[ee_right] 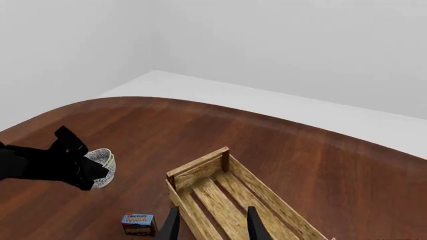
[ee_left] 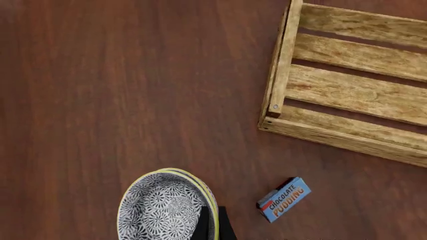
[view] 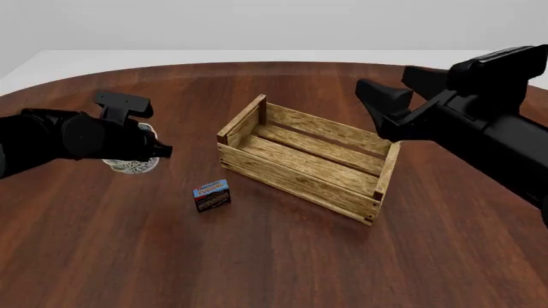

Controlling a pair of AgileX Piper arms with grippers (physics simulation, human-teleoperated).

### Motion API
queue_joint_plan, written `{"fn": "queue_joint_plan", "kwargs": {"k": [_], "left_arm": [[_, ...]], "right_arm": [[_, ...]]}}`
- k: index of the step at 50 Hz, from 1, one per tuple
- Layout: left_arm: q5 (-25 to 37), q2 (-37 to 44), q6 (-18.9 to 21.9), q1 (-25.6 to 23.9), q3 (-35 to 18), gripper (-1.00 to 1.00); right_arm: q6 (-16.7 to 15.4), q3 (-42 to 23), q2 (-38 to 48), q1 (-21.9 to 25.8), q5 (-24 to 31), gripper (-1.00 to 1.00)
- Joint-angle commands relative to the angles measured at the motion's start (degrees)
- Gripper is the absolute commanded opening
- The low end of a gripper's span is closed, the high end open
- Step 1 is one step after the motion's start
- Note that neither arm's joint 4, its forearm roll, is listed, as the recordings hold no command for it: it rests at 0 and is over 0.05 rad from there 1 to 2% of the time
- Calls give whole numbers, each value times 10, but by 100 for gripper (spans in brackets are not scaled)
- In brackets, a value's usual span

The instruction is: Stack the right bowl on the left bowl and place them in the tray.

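Left end effector closed on the rim of the stacked bowls, 2 nested and held above the tabletop, well to the left of the tray. Right end effector empty, fingers parted, raised over the tray's right end. Likely risks: a rim pinch may let the stack tilt or the upper bowl slide during transfer; a low approach may knock the tray's near wall or the pudding box lying between stack and tray. Bowls: round, shallow, black-and-white floral pattern, yellow rims, apparently glazed and smooth. Tray: rectangular, rough light-brown slats with gaps, darker corner posts. Tabletop: polished dark wood grain.
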Motion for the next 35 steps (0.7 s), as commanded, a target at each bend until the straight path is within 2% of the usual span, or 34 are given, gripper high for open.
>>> {"fn": "queue_joint_plan", "kwargs": {"k": [1,13,17,35], "left_arm": [[3,14,-18,9,-41,-100],[18,8,5,3,-62,-100],[22,12,-6,-23,-74,-100],[70,36,7,-80,-164,-100]], "right_arm": [[1,0,-19,-8,11,100],[-1,0,-39,-16,29,100],[-2,0,-43,-18,35,100],[-7,-2,-58,-33,56,100]]}}
